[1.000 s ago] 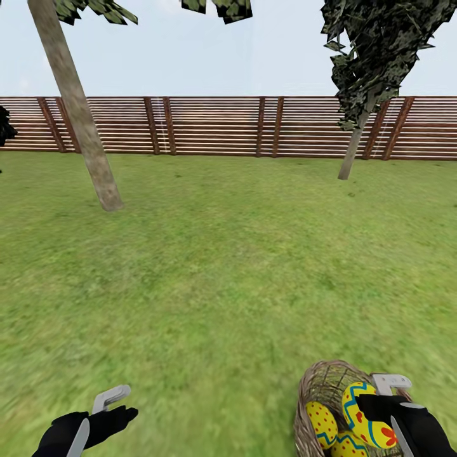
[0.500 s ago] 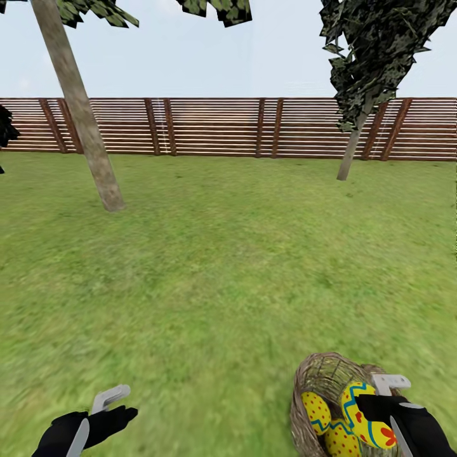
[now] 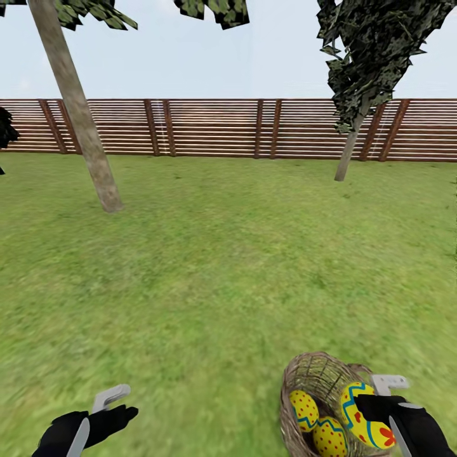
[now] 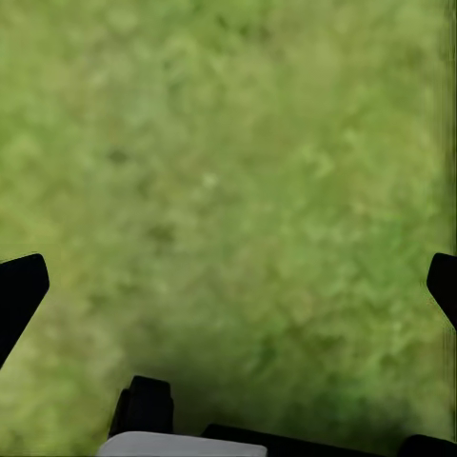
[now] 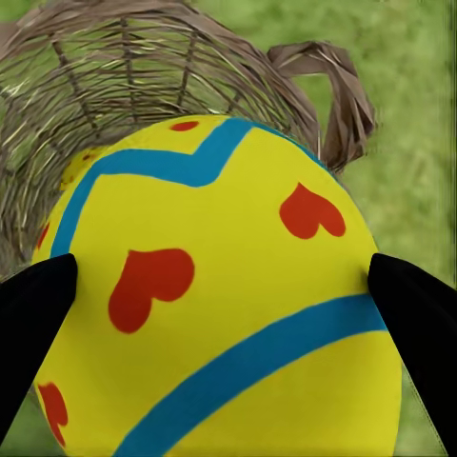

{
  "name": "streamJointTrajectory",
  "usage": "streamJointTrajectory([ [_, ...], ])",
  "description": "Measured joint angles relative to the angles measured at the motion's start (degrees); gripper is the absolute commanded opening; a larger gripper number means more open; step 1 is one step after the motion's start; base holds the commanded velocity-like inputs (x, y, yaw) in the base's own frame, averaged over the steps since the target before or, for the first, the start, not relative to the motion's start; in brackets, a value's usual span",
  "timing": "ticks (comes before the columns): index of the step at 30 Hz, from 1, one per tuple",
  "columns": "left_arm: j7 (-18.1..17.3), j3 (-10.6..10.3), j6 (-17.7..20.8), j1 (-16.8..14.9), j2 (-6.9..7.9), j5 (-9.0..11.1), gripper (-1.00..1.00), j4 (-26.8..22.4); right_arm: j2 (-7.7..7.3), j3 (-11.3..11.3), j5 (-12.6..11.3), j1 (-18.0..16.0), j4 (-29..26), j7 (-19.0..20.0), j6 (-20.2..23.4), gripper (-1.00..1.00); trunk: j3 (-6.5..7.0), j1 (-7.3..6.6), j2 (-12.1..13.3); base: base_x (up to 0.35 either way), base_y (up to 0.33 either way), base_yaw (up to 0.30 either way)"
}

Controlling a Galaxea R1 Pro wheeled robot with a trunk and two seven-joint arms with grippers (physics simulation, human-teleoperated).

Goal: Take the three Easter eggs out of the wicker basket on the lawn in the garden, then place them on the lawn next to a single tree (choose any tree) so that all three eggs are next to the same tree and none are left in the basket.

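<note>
My right gripper [image 3: 376,416] is shut on a yellow Easter egg [image 3: 360,424] with red hearts and a teal zigzag, held just above the right rim of the wicker basket [image 3: 317,374]. The right wrist view shows this egg [image 5: 228,219] between both black fingers [image 5: 33,319], with the basket [image 5: 143,67] behind it. Two more Easter eggs [image 3: 303,409] [image 3: 330,438] lie inside the basket on the lawn [image 3: 209,266]. My left gripper [image 3: 111,416] hangs open over bare grass [image 4: 219,171] at the lower left. The tree [image 3: 86,139] with the thick slanted trunk stands far ahead on the left.
A brown slatted fence [image 3: 209,127] closes the far side of the garden. A slim tree [image 3: 349,149] with ragged dark foliage stands at the back right. Open grass stretches between me and both trees.
The basket and its two eggs have slid left in the picture, away from the held egg. Both grippers keep their places in the view. The background has barely shifted.
</note>
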Motion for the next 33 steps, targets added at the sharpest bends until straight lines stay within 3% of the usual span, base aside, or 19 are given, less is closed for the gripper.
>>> streamJointTrajectory([
  [14,0.13,-0.03,0.01,0.02,-0.01,-0.02,1.0,0.08,-0.01,0.0,-0.04,0.0,0.01,0.0,-0.01,-1.0,2.51,-3.08,5.62,0.0,-0.289,0.0],
  [20,0.46,-2.31,0.0,0.01,-0.01,-0.03,1.0,0.17,0.01,0.0,-0.02,0.0,0.0,0.0,0.0,-1.0,3.59,-4.39,8.02,0.0,-0.293,0.0],
  [33,0.6,-2.45,-0.06,-0.01,-0.1,-0.05,1.0,0.15,-0.05,-0.03,-0.05,0.0,0.02,0.0,-0.03,-1.0,5.93,-7.24,13.24,-0.029,-0.243,0.0],
])
